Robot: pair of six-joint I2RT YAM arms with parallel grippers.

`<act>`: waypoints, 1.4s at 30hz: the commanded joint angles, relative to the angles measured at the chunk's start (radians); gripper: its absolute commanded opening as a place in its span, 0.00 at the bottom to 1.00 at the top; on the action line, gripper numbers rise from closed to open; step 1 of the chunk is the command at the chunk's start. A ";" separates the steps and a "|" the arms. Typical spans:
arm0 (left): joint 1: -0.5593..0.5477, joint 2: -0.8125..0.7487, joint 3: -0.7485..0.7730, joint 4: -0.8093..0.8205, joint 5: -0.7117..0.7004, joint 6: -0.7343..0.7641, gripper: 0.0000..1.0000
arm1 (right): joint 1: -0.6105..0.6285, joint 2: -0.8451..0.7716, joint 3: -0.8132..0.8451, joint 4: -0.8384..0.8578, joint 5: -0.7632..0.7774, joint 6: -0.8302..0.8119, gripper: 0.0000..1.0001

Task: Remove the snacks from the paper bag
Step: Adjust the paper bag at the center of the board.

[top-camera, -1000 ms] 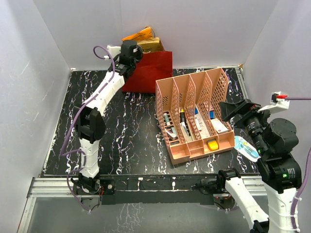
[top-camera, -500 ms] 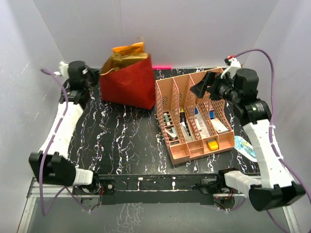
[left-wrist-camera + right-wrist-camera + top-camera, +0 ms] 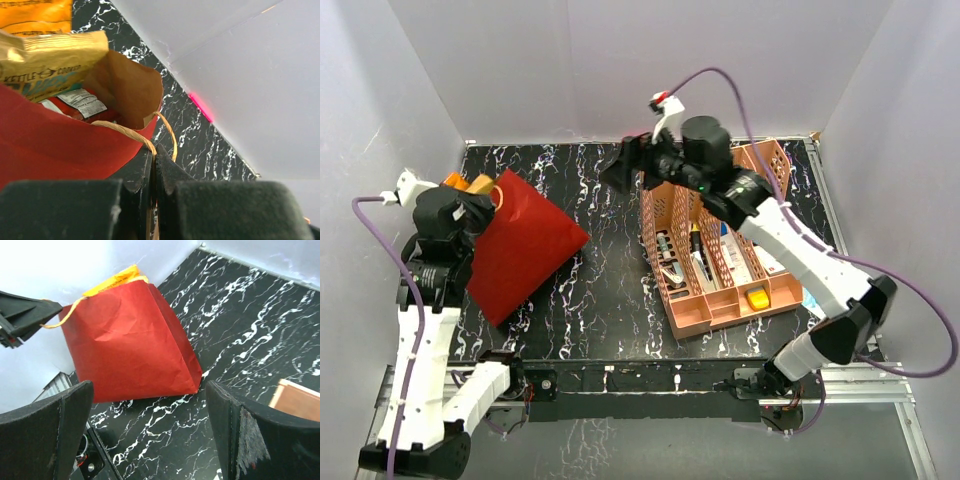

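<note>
The left claw (image 3: 155, 159) is clenching tight on a cord handle (image 3: 131, 131) of the paper bag (image 3: 525, 245), the cord running down into the slit between its pressed-together fingers. From there the bag is leaning over at about nine o'clock on the table (image 3: 600, 290), its mouth tipped toward the left claw and its base pointing toward the middle. The snacks are sitting in that open mouth: an orange packet and a gold packet poking above the rim, and a red packet down inside under the gold one. The right claw (image 3: 618, 168) is hanging released, jaws wide apart and gripping nothing, at about twelve o'clock, facing the bag. The pink organiser (image 3: 720, 240) is standing toward three o'clock, apart from the bag.
</note>
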 commanded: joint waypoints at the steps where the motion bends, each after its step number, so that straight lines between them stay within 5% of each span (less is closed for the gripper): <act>1: -0.011 -0.038 -0.026 -0.089 -0.024 0.075 0.00 | 0.064 0.066 0.053 0.115 0.067 -0.014 0.98; 15: -0.010 0.036 -0.094 0.118 0.433 -0.004 0.00 | 0.203 0.068 -0.073 0.284 0.104 0.079 0.98; 20: -0.011 0.022 -0.081 0.096 0.458 -0.047 0.02 | 0.209 0.056 -0.202 0.478 0.148 0.351 0.97; 26: -0.011 -0.004 -0.093 0.061 0.447 -0.082 0.02 | 0.234 0.144 -0.178 0.538 0.229 0.675 0.86; 36: -0.011 -0.026 -0.045 -0.016 0.403 -0.057 0.03 | 0.296 0.359 0.001 0.576 0.151 0.869 0.76; 42: -0.011 -0.036 -0.036 -0.050 0.373 -0.043 0.05 | 0.319 0.443 0.060 0.595 0.086 0.945 0.47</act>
